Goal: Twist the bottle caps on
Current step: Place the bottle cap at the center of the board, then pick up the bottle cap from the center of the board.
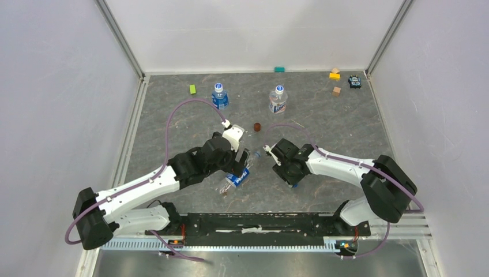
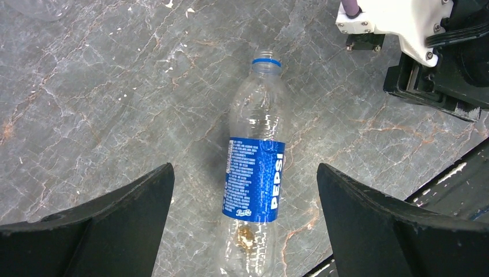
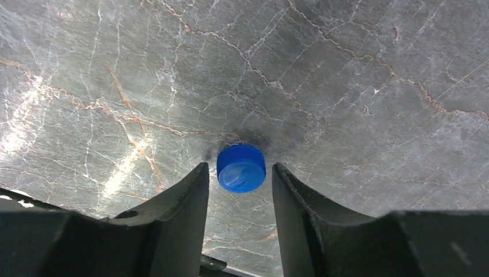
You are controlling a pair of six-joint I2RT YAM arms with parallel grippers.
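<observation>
The table (image 1: 323,127) looks like grey stone with thin brown and white cracks. On it lies the blue cap (image 3: 241,168), a small, round, smooth piece of plastic.

The right arm (image 1: 340,164) is bent low and reaches in toward the middle. The right jaws are black and wedge-shaped. One stands on each side of the blue cap, very near it. A thin gap shows on both sides, so they are a little apart and not squeezing.

The left arm (image 1: 144,184) stretches in from the left and hangs over the lying bottle (image 2: 256,173). The left jaws are spread wide, one on each side, and do not touch it. This bottle is clear, thin, crinkly plastic with a shiny blue label. Its neck is open, with only a blue ring on it.

Two standing bottles (image 1: 219,96) (image 1: 277,99) are far back, well apart, each with a pale cap (image 1: 218,86) (image 1: 279,89) on top. A dark red-brown disc (image 1: 257,126) lies nearer the arms.
</observation>
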